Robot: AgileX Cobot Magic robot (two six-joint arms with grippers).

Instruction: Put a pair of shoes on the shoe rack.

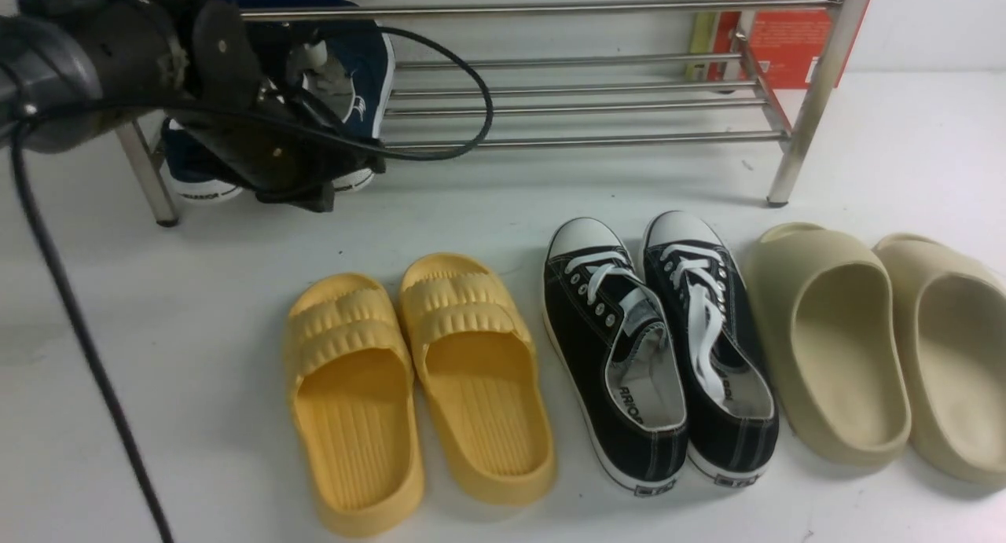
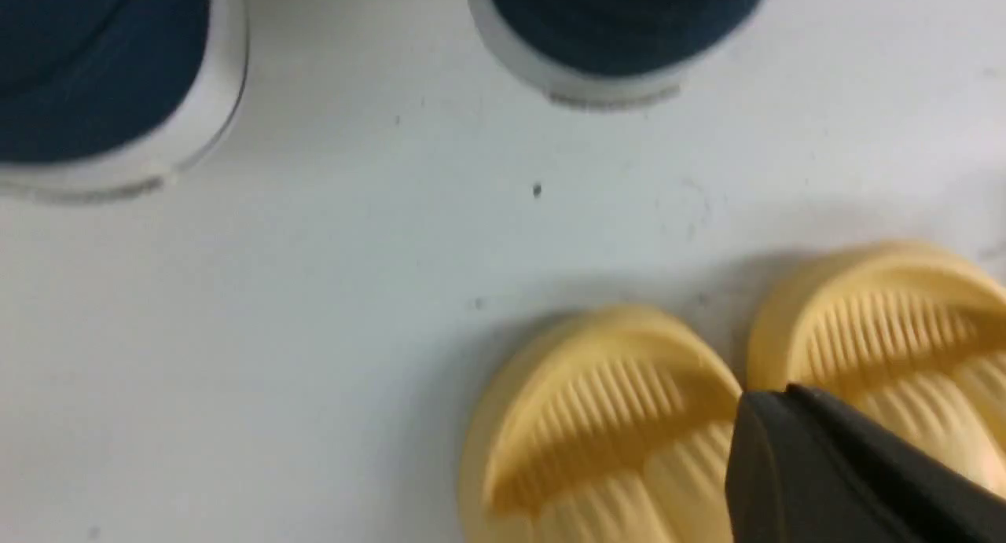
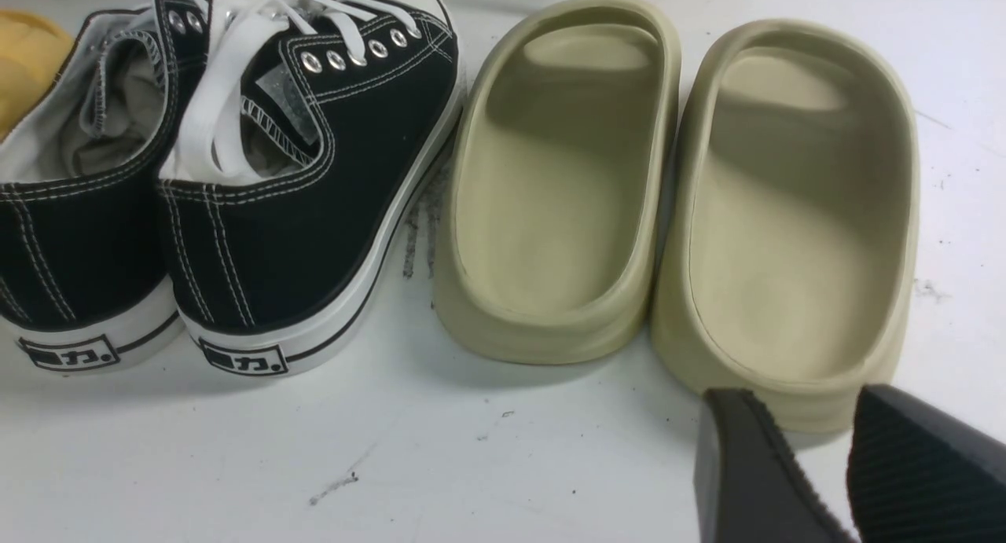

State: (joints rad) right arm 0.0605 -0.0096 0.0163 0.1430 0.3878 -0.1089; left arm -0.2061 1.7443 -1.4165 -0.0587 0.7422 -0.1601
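Note:
The two navy slip-on shoes, one (image 1: 363, 75) further back than the other (image 1: 192, 174), sit at the left end of the steel shoe rack (image 1: 581, 138), on its low bars. My left arm hides much of them. In the left wrist view their white-soled ends (image 2: 102, 79) (image 2: 621, 32) lie beyond bare table. My left gripper (image 1: 310, 197) (image 2: 774, 398) hangs just in front of the rack, shut and holding nothing, apart from the shoes and above the yellow slides (image 2: 605, 417). My right gripper (image 3: 798, 398) stands open behind a beige slide's heel, holding nothing.
In front of the rack lie a row of pairs: yellow slides (image 1: 416, 386), black lace-up sneakers (image 1: 660, 346) and beige slides (image 1: 880, 346). A red box (image 1: 794, 32) stands behind the rack's right end. The left arm's cable (image 1: 71, 307) trails down the left side.

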